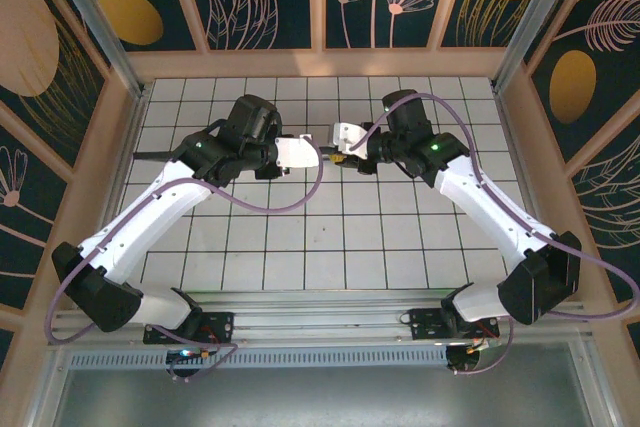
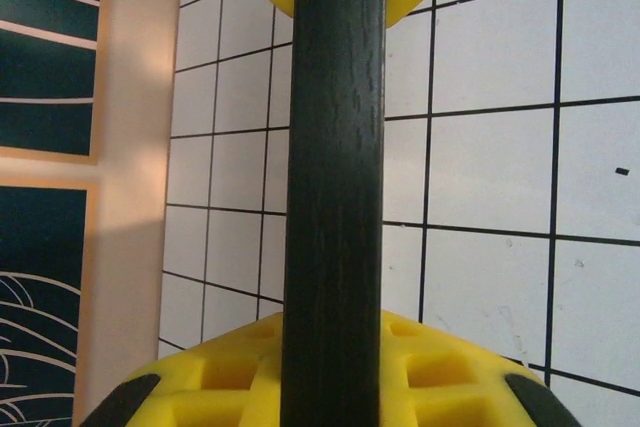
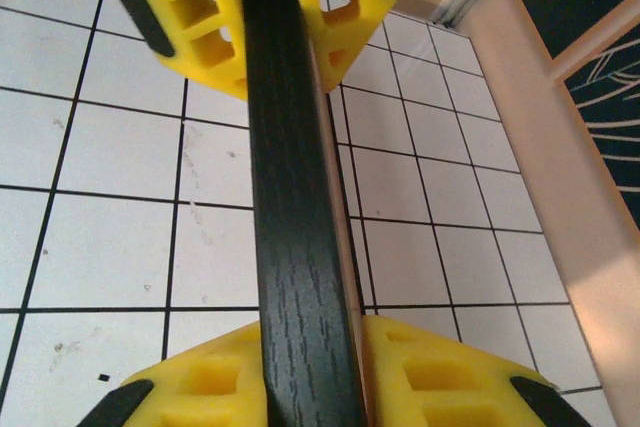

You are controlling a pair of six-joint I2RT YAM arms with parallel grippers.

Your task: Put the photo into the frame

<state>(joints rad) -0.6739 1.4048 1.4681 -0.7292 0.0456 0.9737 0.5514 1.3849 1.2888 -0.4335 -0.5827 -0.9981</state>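
White tiled surface (image 1: pixel 300 247), gridded in black, spreads under both arms. At its far middle the left fingers (image 2: pixel 250 377) and right fingers (image 3: pixel 420 387) each pinch nearly closed on the frame (image 2: pixel 335 197), a narrow, black, wood-grained rail. Uneven pulls could twist it, or slip it from the hard yellow plastic.
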